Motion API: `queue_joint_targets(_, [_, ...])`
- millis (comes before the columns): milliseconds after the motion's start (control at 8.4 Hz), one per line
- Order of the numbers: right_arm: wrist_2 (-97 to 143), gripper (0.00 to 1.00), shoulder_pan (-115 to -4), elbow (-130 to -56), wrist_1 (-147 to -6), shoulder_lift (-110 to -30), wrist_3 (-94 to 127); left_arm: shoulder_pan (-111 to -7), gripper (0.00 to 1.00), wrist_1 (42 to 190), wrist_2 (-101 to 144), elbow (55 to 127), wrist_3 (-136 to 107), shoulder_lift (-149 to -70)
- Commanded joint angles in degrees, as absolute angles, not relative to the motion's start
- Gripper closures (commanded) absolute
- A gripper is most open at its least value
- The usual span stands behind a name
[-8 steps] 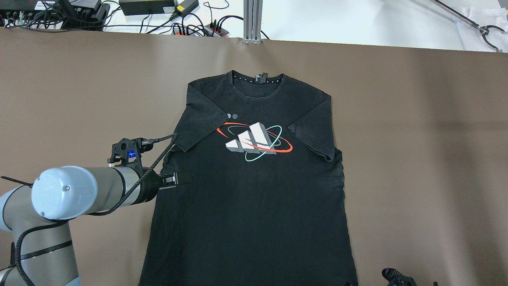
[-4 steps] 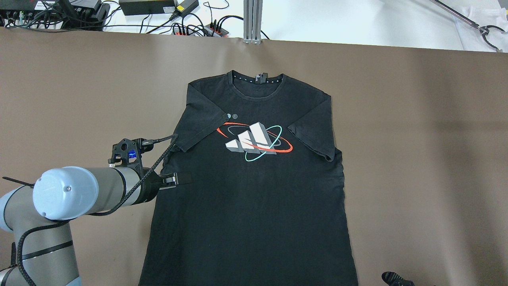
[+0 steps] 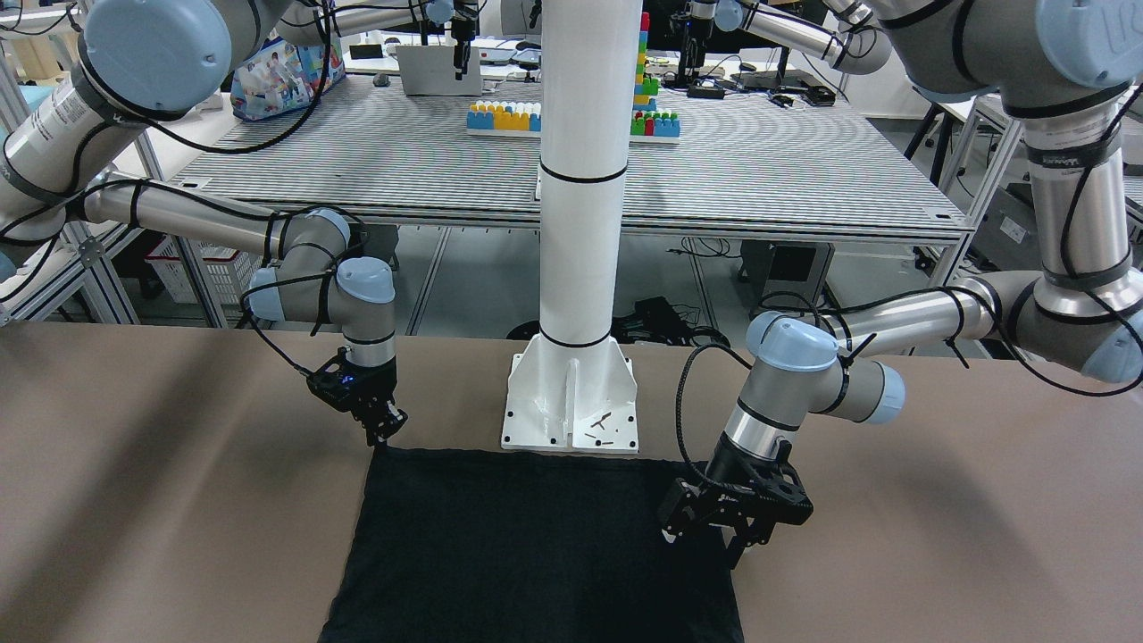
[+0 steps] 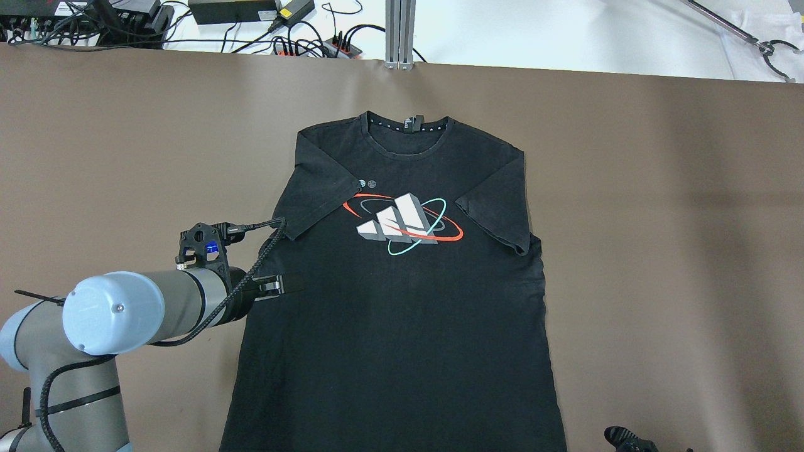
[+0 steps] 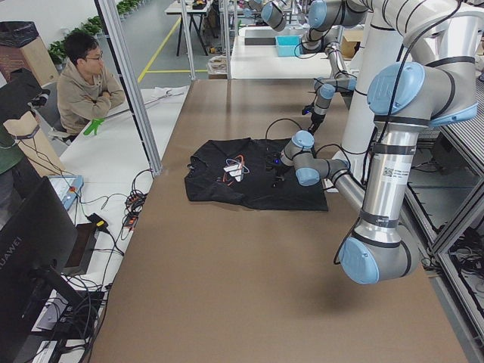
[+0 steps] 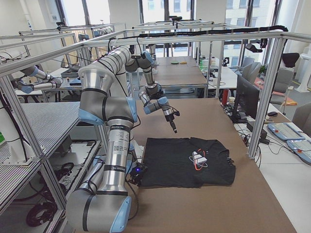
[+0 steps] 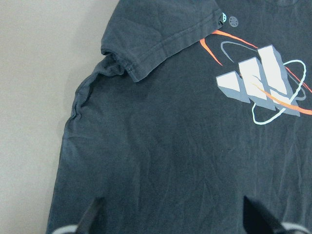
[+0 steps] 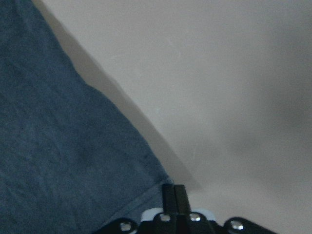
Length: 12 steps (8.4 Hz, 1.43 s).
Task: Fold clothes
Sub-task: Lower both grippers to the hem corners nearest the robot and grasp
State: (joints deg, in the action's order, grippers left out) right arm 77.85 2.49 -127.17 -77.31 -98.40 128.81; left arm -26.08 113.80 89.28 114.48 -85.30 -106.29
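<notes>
The clothes are one black T-shirt (image 4: 402, 301) with a white three-stripe logo (image 4: 399, 223), lying flat and face up on the brown table (image 4: 659, 220), both sleeves turned inward. My left gripper (image 4: 286, 285) hovers open over the shirt's left side edge, just below the folded sleeve (image 7: 146, 53); in the left wrist view its fingertips (image 7: 90, 217) stand wide apart above the fabric. My right gripper (image 3: 382, 438) is shut at the hem corner (image 8: 146, 180) nearest the robot base, and the fabric edge there looks slightly raised. The overhead view shows only a sliver of it at the bottom edge.
The robot's white pedestal (image 3: 571, 420) stands just behind the hem. Cables and power bricks (image 4: 251, 19) line the far table edge, with a metal grabber tool (image 4: 763, 47) at the far right. A person (image 5: 87, 83) sits beyond the table's end.
The left arm has drifted slightly right and down while its gripper stays over the same shirt edge. The right gripper has slipped a little further out at the bottom. The shirt lies unchanged.
</notes>
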Motion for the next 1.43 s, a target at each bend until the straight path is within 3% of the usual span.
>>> queue_joint_targets(0, [78.1, 1.00, 2.3, -129.1, -77.1, -98.4, 129.0, -24.0, 0.00, 113.8, 88.1, 116.0, -85.6, -105.5])
queue_joint_targets(238, [78.3, 1.00, 2.4, -131.7, -77.3, -100.9, 129.2, -16.0, 0.00, 113.8, 82.2, 122.7, -89.4, -97.2])
queue_joint_targets(715, [78.3, 1.00, 3.3, -131.7, -76.6, -101.0, 129.5, 0.5, 0.01, 113.9, 69.9, 123.9, -101.8, -89.4])
queue_joint_targets(834, [78.2, 1.00, 3.3, -131.7, -76.6, -100.8, 129.5, 2.3, 0.05, 113.9, 68.7, 123.4, -102.4, -88.3])
queue_joint_targets(1072, [78.0, 1.00, 3.3, -131.5, -76.6, -100.5, 129.5, 5.0, 0.27, 113.9, 65.9, 121.6, -105.5, -88.4])
queue_joint_targets(1310, [77.8, 1.00, 3.3, -131.5, -76.6, -100.5, 129.6, 5.6, 0.36, 114.0, 65.7, 119.3, -105.8, -89.0])
